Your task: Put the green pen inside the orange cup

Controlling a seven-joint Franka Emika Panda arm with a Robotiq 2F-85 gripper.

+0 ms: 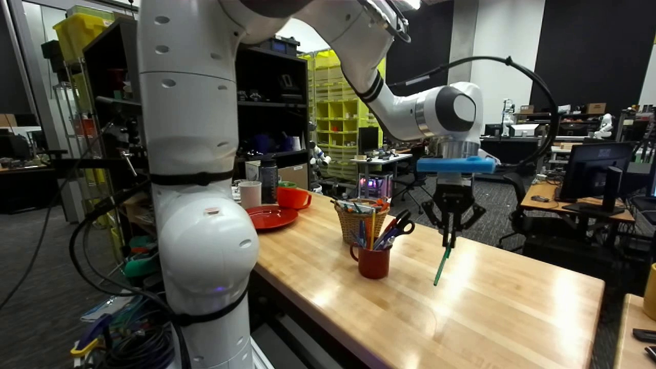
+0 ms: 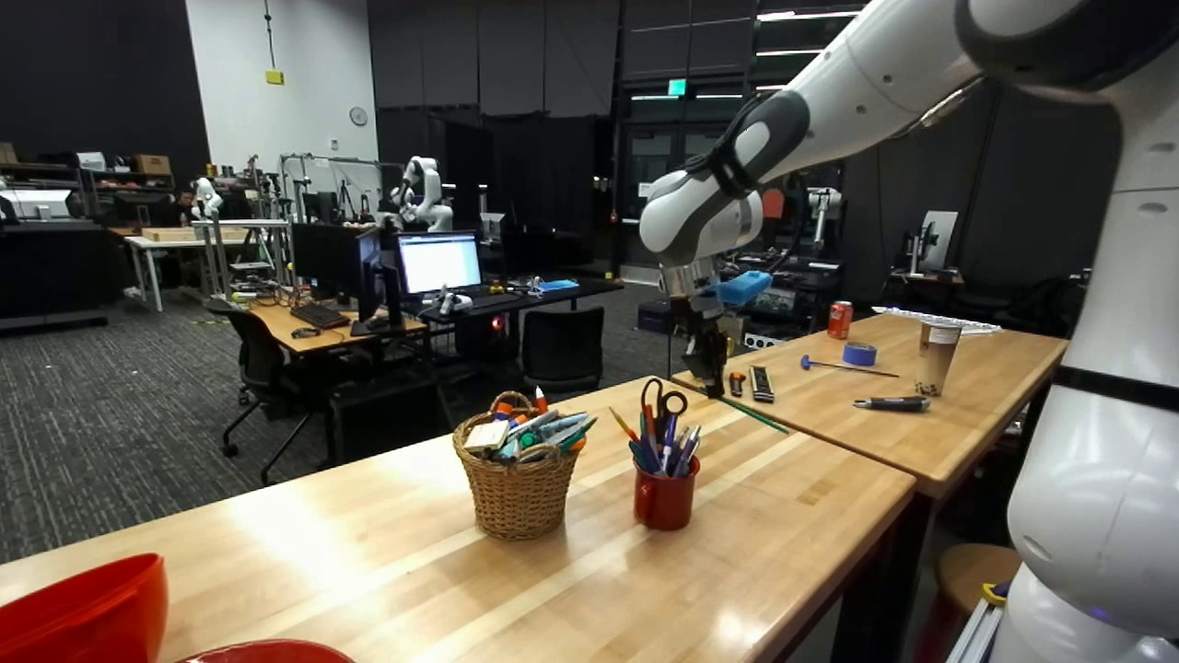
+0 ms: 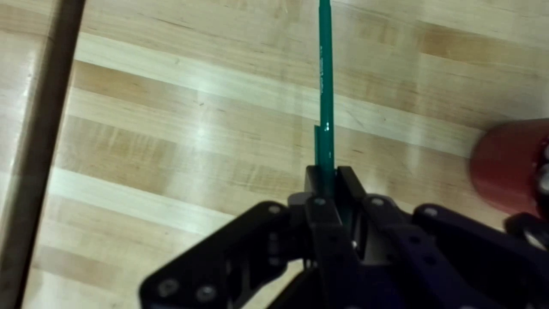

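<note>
Pen (image 3: 327, 86) in your claw (image 1: 449, 245) is thin, straight and deep green, glossy enough to catch small glints, with pale lettering too small to read. Your claw is drawn nearly together, pinching it between the fingertips. From there, in the wrist view, it runs to 12 o'clock and is cut off by the top edge; in an exterior view it slants down toward 7 o'clock over the surface (image 1: 487, 307), and you can't tell whether its tip touches. Your orange cup (image 1: 373, 266), brick red to the eye, stands upright, apart from it, at 3 o'clock of the claw in the wrist view. Sticking out of that cup you see black-handled scissors (image 2: 661, 412), a yellow pencil (image 1: 372, 230) and a bunch of blue and purple pens (image 2: 683, 451). At 9 o'clock of the cup in an exterior view, a wicker basket (image 2: 520, 502) is heaped with a jumble of pens (image 2: 548, 431) in mixed colours. Further off, at 10 o'clock of the basket in an exterior view, sits a wide red bowl (image 1: 291, 198); you can't tell what it holds.
</note>
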